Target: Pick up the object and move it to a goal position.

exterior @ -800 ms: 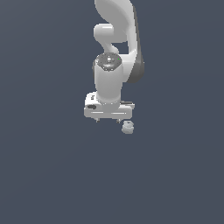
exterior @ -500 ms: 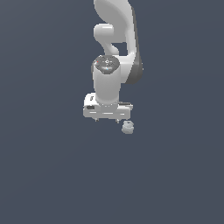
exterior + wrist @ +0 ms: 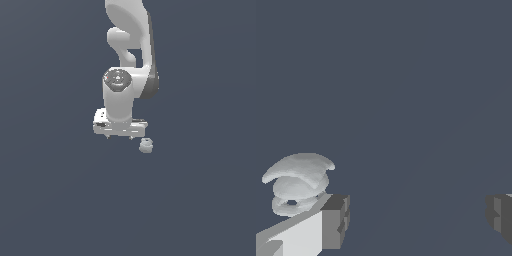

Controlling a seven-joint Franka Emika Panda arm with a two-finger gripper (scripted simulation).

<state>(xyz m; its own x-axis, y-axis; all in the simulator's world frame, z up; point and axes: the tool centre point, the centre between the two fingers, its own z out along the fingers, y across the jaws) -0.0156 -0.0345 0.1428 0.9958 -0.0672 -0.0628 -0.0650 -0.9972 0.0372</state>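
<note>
The object (image 3: 146,145) is a tiny pale grey-white knobbly lump on the dark floor, just to the exterior view's right of and slightly below the white gripper bar. In the wrist view the object (image 3: 297,182) lies beside and outside one fingertip (image 3: 335,221), not between the fingers. My gripper (image 3: 119,135) is open and empty, with its two short fingers spread wide under the bar; in the wrist view the gripper (image 3: 416,220) shows both pads far apart.
The white robot arm (image 3: 127,55) rises above the gripper in the exterior view. A plain dark grey-blue floor (image 3: 60,200) lies all around.
</note>
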